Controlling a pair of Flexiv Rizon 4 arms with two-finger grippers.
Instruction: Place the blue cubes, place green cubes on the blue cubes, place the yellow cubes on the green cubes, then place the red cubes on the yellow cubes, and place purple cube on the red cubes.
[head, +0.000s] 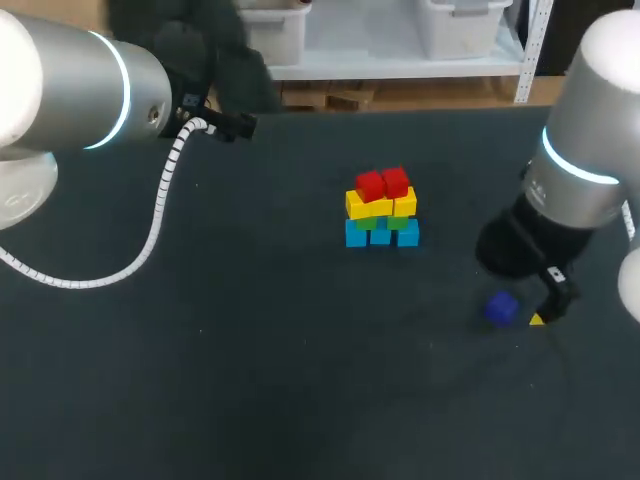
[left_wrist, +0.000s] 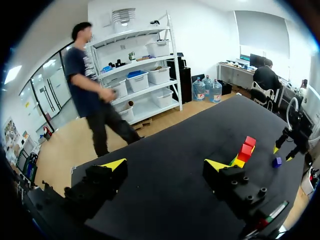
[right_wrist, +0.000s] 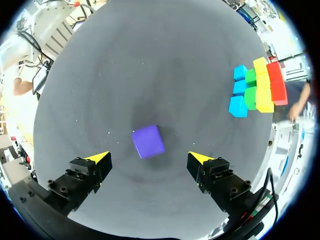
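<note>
A small tower of coloured cubes stands near the middle of the dark tabletop (head: 250, 380). Its bottom layer is a row of bright blue cubes (head: 380, 236), three side by side in the head view. Green cubes (head: 377, 222) sit on them, yellow cubes (head: 366, 205) lie on the green, and two red cubes (head: 382, 184) rest side by side on the yellow (the red pair is the topmost layer). The purple cube (head: 501, 308) lies by itself on the tabletop, well apart from the tower, toward the robot's right and closer to the near edge.

The right arm (head: 585, 170) hangs over that spot. In its wrist view the right arm's jaws stand wide apart, with the right yellow fingertips (right_wrist: 98, 157) one on each side of the purple cube. The cube sits flat on the tabletop between them and a little ahead, touching neither. The tower shows farther ahead, off to one side.

The left arm (head: 80, 90) comes in at the far left corner, with a white coiled cable (head: 160, 200) looping down from it (whether it touches the tabletop cannot be told). The left arm's jaws are apart as well, their left yellow fingertips (left_wrist: 114, 164) above bare tabletop. The tower and the purple cube lie well ahead of them.
</note>
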